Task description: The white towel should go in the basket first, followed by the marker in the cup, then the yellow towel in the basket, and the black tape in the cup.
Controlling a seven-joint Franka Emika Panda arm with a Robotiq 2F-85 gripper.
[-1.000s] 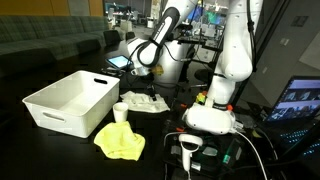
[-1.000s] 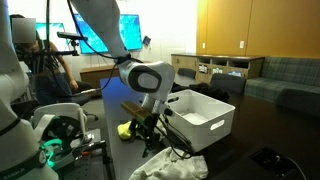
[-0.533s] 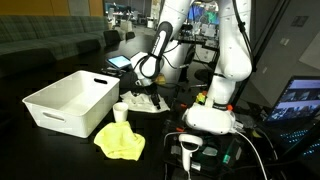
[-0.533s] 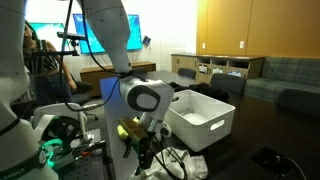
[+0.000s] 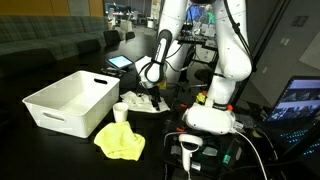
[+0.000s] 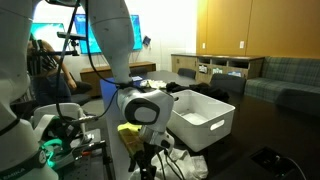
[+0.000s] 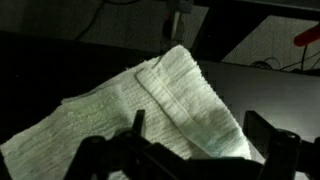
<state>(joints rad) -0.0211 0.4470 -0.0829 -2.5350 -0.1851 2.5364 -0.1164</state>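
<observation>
The white towel (image 7: 170, 95) lies crumpled on the dark table and fills the wrist view, with a folded ridge running between my fingers. My gripper (image 7: 200, 135) is open, low over that fold, one finger (image 7: 138, 125) on each side of it. In both exterior views the gripper (image 5: 150, 96) (image 6: 150, 162) hangs just above the white towel (image 5: 143, 103) (image 6: 187, 166). The cup (image 5: 121, 112) stands beside the basket (image 5: 62, 103) (image 6: 205, 120). In front of the cup lies the yellow towel (image 5: 120, 142) (image 6: 126, 129). Marker and black tape cannot be made out on the dark table.
The robot's white base (image 5: 210, 115) stands right of the towels, with cables and a small device (image 5: 190, 148) in front of it. A lit laptop screen (image 5: 300, 100) sits at the right edge. Monitors and desks stand behind the table.
The arm has swung in and come down over the white towel; the gripper now sits much lower, close above the cloth. Its jaws stayed open. The towels, cup and basket have not moved.
</observation>
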